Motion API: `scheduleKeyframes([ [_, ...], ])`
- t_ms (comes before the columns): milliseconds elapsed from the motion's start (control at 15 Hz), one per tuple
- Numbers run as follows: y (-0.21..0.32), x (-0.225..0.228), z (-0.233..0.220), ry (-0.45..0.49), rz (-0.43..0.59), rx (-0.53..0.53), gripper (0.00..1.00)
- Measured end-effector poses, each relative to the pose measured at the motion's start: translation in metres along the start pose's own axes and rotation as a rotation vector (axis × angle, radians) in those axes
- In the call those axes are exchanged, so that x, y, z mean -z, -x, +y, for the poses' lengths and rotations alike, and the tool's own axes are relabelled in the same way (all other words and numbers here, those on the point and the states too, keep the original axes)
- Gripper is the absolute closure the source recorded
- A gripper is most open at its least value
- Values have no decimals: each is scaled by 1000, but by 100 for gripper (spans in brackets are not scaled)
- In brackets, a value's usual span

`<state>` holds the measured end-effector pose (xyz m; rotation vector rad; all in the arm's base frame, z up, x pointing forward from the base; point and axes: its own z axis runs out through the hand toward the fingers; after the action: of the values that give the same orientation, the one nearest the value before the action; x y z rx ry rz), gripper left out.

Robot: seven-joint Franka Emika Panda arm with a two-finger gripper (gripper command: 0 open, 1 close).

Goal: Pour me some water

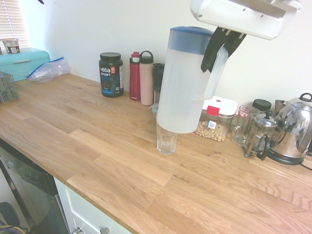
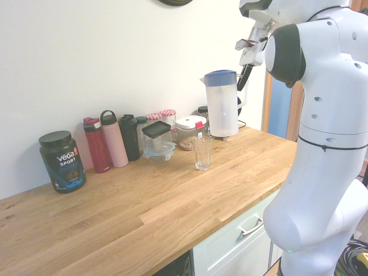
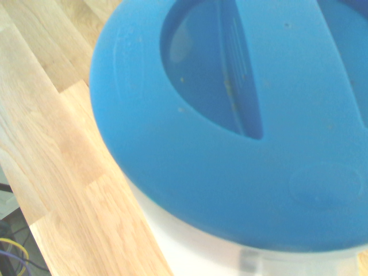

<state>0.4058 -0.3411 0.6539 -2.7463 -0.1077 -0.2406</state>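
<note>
The blue lid (image 3: 230, 190) topped the frosted jug (image 1: 183, 92), which hung nearly upright above the counter (image 1: 97, 146). The gripper (image 1: 213, 61) was closed on its side handle (image 1: 218, 75), presumably leaving the spout (image 2: 203, 80) free to pour towards the seemingly empty glass (image 2: 202, 155). The water, presumably inside, could not be made out.

the tall jug (image 1: 183, 87) is cloudy white with a blue lid and side handle. it is up in the air, almost straight, between one and two o'clock from the middle of both outside views.
</note>
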Motion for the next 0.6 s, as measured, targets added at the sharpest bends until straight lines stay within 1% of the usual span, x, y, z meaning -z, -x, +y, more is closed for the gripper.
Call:
scheduleKeyframes([
  [200, 8, 4, 7, 21, -12, -20, 100],
  [267, 6, 0, 7, 26, -24, -20, 100],
  [333, 9, -7, 18, 44, -40, -21, 100],
  [533, 43, -56, 86, 48, -84, -48, 100],
  [600, 49, -66, 97, 46, -89, -54, 100],
])
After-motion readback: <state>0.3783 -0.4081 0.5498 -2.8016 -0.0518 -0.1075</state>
